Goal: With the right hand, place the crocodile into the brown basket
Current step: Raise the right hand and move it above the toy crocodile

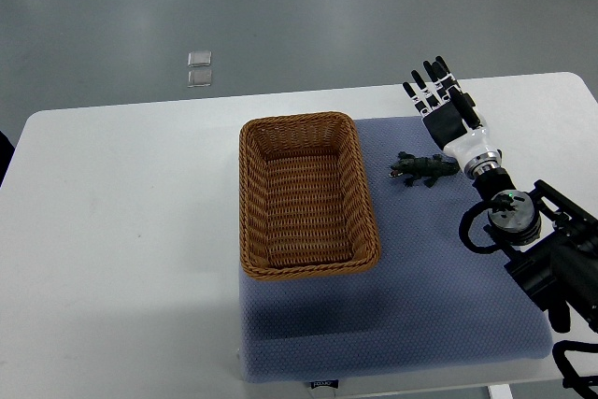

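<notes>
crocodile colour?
Dark green, nearly black; the crocodile lies on the blue mat. Top view.

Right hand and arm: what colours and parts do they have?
The right hand has black fingers with pale knuckle segments and a white wrist cuff. Behind it, the right arm is black, with a round grey joint cap and black cables looping beside it.

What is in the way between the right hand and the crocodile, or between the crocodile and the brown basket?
Nothing visible. The open right hand sits close beside the crocodile, and only bare blue mat separates the crocodile from the brown basket, whose rim it must clear.
</notes>
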`<state>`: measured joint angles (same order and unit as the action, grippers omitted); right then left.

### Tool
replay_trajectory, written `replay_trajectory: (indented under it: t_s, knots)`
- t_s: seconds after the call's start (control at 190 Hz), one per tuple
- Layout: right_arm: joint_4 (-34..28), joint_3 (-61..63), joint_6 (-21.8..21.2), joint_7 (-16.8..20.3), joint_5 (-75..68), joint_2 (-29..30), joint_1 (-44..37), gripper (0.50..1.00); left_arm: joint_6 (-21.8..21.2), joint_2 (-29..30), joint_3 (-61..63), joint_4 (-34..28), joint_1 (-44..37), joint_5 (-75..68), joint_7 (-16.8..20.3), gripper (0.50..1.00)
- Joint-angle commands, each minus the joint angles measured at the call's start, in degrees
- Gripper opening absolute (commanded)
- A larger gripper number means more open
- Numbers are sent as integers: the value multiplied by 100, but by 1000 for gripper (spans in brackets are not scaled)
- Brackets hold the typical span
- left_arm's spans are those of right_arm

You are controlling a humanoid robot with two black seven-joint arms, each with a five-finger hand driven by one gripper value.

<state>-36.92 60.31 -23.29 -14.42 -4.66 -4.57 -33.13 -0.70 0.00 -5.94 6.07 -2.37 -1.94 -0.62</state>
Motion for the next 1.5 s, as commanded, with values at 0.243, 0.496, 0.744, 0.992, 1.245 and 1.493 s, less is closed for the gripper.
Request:
replay_trajectory:
  t_s: [0.243,0.496,0.744,0.992,1.245,1.493]
  knots:
    - [0,7,0,0,0,0,9,940,-18,0,-4,0,9,1,0,1000]
    - [-8,-2,0,9,61,-17,17,940,-9,0,5,0,9,1,0,1000]
    - [-8,-2,-53,62,747,-88,-27,940,9,0,14,9,35,1,0,1000]
    - [0,-546,-475,132,1994,-553,-272,938,35,0,14,17,44,1,0,1000]
    - [-8,-1899,-501,641,4262,-1441,-1414,936,35,0,14,17,44,1,0,1000]
    - [-8,-4272,-773,1590,5985,-2083,-3339,934,44,0,22,26,132,-17,0,1000]
